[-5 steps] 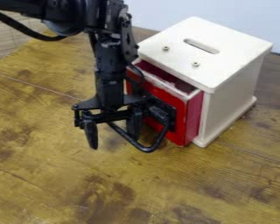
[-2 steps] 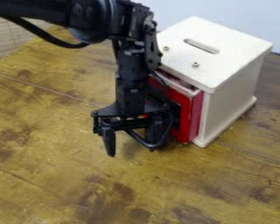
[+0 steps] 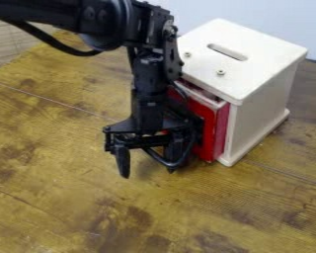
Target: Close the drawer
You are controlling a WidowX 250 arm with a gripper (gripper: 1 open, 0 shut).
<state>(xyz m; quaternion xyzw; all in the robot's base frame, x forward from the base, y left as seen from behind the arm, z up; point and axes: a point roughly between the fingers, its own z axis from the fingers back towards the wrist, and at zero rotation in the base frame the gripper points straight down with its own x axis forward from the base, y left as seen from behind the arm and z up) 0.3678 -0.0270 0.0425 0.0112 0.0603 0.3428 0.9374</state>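
Worn wooden table (image 3: 68, 212) up front, yellowish with dark stains and scuffs.

Gripper (image 3: 150, 146) next, black, pointing straight down, tips close to the table surface. Fingers spread wide, nothing pinched between them. Left-in-frame finger (image 3: 122, 158) hangs clear over the wood; the other one sits up against the handle area, can't tell if it's actually touching. Arm (image 3: 150, 69) runs up and off to the top left of frame, cabling along it.

Drawer (image 3: 204, 119) just behind the gripper: red box front, partly pulled out of the cabinet, sticking out toward the camera-left side. A strip of pale inside shows at its top edge where it's open. Front face is glossy red. Handle (image 3: 174, 158) is a black looped bar on the drawer front, lower loop visible just under and beside the gripper, mostly hidden by it.

Cabinet (image 3: 260, 79) furthest back, cream-white wooden box, sitting at right of centre on the table. Slot (image 3: 228, 51) cut in its top face, plus two small dark screws near the top's front edge. Drawer sits in its lower front opening.
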